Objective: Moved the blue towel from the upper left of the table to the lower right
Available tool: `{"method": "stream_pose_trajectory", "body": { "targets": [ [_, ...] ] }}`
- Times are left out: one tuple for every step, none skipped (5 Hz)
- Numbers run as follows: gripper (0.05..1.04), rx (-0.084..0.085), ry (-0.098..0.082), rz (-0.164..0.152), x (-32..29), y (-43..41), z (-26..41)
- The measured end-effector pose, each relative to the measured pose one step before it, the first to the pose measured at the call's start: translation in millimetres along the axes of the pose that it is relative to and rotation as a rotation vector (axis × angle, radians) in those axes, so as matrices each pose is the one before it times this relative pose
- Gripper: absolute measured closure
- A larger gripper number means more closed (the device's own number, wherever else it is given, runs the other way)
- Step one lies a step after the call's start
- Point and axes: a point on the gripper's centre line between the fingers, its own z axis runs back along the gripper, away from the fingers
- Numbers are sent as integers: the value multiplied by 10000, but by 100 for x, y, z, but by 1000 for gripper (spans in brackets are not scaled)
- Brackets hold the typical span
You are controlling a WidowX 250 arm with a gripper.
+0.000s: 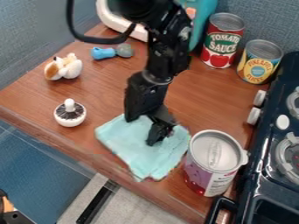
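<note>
One towel (blue) (138,155) lies beneath the pincer (154,134).

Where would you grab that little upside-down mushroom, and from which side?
I'd pinch the stem of the mushroom, coming straight down from above. It rests on its cap with the short, slim stem pointing up, so both sides of the stem look open to a pinch. The broad, rounded cap would probably be a clumsier grip.
</note>
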Motion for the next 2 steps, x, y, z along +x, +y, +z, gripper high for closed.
{"method": "stream_pose_trajectory", "body": {
  "targets": [
    [84, 17, 349, -174, -2373, -97, 122],
    [84, -52, 223, -326, -2495, 424, 119]
  ]
}}
